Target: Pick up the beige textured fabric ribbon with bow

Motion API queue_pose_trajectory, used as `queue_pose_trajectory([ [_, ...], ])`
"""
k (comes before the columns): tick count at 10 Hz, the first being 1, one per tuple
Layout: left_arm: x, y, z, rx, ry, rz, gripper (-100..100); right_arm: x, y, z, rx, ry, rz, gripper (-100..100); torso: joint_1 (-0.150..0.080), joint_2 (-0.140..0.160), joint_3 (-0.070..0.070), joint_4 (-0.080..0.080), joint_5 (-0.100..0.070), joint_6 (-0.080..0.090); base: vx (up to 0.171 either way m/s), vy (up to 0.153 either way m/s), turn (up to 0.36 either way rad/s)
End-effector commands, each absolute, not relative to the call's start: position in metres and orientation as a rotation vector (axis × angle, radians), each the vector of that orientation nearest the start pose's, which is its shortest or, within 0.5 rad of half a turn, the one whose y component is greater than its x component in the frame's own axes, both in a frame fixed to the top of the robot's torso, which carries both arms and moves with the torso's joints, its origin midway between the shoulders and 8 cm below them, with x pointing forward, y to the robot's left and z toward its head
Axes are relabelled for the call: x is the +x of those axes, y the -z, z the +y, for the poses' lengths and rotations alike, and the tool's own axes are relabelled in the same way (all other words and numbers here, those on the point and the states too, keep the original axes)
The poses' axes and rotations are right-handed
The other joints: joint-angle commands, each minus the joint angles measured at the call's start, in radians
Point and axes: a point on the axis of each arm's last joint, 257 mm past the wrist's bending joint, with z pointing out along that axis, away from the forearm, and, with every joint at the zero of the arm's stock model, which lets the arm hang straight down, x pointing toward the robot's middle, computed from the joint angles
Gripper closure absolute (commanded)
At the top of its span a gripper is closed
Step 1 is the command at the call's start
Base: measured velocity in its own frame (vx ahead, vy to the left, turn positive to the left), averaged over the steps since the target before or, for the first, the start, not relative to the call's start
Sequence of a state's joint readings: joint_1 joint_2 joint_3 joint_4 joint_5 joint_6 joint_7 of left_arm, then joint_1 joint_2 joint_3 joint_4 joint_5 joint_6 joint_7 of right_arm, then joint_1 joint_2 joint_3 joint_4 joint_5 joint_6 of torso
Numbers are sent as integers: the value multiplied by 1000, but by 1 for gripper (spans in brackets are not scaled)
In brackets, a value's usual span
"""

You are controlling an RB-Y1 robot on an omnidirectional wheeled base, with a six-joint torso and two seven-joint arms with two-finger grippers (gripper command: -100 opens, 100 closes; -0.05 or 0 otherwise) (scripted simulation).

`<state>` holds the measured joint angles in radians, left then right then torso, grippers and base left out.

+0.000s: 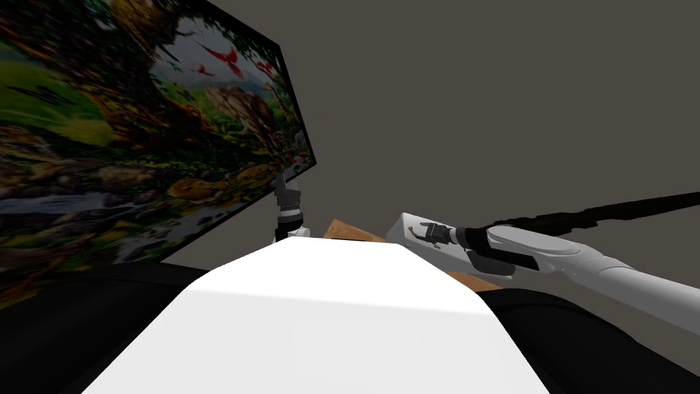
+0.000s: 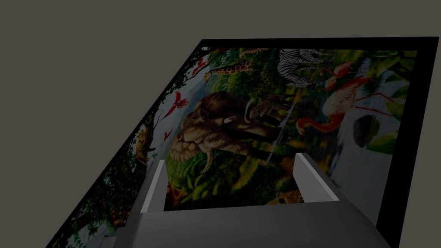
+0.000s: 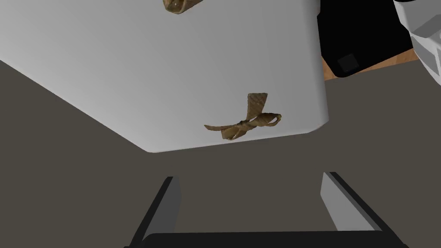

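A tan ribbon tied in a bow (image 3: 245, 121) lies flat on a white top with rounded corners (image 3: 172, 77), close to one corner. My right gripper (image 3: 252, 193) hovers a short way off that edge, open, with nothing between its fingers; the bow sits ahead of it, roughly in line with the gap. In the head view my right arm reaches in from the right to the same white top (image 1: 405, 241), where the ribbon (image 1: 415, 231) is a small brown mark. My left arm (image 1: 289, 205) is raised at the left, its gripper (image 2: 232, 185) open and holding nothing.
Another small brown object (image 3: 178, 4) lies on the white top, farther from my gripper. A black block (image 3: 366, 47) and a brown wooden surface (image 1: 348, 231) lie beside the top. A large black-framed picture (image 1: 137, 137) hangs close on my left.
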<state>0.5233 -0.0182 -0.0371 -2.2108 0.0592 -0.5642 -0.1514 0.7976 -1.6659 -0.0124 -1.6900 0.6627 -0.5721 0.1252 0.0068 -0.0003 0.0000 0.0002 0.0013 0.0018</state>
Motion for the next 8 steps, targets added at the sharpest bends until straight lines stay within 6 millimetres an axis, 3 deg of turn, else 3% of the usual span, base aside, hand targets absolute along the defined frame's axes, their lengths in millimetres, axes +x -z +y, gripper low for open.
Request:
queue_pose_trajectory([
  [1,345,2,280,-679,1218,617,0,274,278,-480,-1126,-126,2322,-100,0,0,0,0,0,0,-23,80,-42],
  [2,345,2,280,-679,1218,617,0,292,264,-482,-1128,-97,2296,-100,-1,0,0,0,0,0,-24,96,-62],
  [3,345,2,280,-679,1218,617,0,292,264,-482,-1128,-97,2296,-100,0,0,0,0,0,0,-25,77,-36],
  [7,345,2,280,-679,1218,617,0,332,228,-488,-1114,-30,2239,-100,-1,0,0,0,0,0,-25,75,-43],
  [8,345,2,280,-679,1218,617,0,319,239,-497,-1043,-54,2304,-100,0,0,0,0,0,0,65,70,-12],
])
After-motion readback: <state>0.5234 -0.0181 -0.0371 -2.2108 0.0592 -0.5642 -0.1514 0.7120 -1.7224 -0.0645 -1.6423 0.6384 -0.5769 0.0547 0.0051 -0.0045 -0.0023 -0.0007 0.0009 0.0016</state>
